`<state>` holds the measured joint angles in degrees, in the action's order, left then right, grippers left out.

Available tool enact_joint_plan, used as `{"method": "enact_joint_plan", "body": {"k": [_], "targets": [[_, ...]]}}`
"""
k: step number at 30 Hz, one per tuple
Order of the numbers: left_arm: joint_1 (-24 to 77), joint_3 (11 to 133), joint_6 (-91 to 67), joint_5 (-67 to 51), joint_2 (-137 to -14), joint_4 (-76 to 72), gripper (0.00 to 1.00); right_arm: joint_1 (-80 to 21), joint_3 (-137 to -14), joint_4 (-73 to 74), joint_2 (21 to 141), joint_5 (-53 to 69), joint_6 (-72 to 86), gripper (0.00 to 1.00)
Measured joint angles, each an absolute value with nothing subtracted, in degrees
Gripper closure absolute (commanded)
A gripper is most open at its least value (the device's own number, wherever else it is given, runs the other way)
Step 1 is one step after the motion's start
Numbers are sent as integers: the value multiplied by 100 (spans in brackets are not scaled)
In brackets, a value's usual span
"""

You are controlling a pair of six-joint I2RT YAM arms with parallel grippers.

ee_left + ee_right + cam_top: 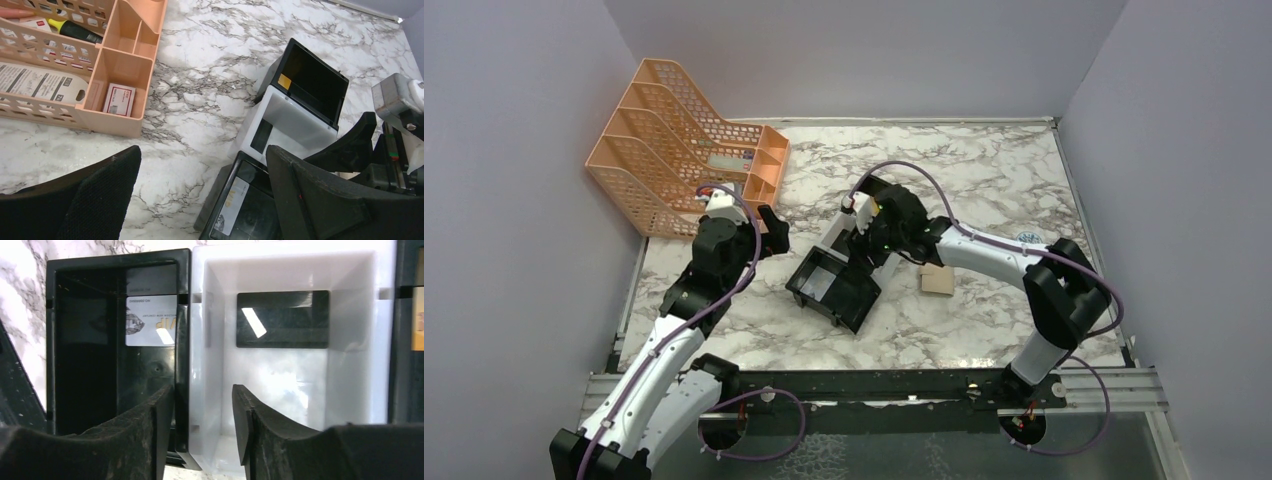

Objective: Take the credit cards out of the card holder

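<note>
The tan card holder (937, 279) lies closed on the marble, just right of the trays and beside my right arm. My right gripper (871, 240) (202, 415) is open. Its fingers straddle the wall between a black tray (85, 340) holding a white card (150, 320) and a white tray (350, 365) holding a black card (282, 319). A yellow card (417, 317) shows in a further black tray. My left gripper (771, 232) (200, 200) is wide open and empty, above the marble left of the trays. The card holder is out of both wrist views.
An orange desk organiser (684, 140) (115, 125) stands at the back left with papers, pens and a small card box (119, 99). The three trays sit side by side in the middle: black (834, 288), white (300, 125), black (312, 80). Walls close in both sides.
</note>
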<state>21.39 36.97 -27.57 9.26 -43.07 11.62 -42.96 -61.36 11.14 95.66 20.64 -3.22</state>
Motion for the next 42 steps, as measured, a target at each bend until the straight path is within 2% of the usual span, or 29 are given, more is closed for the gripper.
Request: {"method": "enact_joint_plan", "body": {"k": [5, 12, 26, 42], "targets": [[2139, 3697, -2797, 1135, -4147, 1210, 1, -4322, -6364, 1273, 9832, 1898, -150, 72], [2139, 3693, -2845, 1352, -3916, 1210, 1, -4351, -6563, 1280, 9990, 1466, 198, 86], [2139, 3693, -2910, 1341, -4244, 1214, 1, -4355, -6890, 1194, 10239, -685, 1675, 87], [2139, 3693, -3035, 939, -4593, 1212, 1, -4355, -8615, 1472, 11594, -2193, 2893, 85]]}}
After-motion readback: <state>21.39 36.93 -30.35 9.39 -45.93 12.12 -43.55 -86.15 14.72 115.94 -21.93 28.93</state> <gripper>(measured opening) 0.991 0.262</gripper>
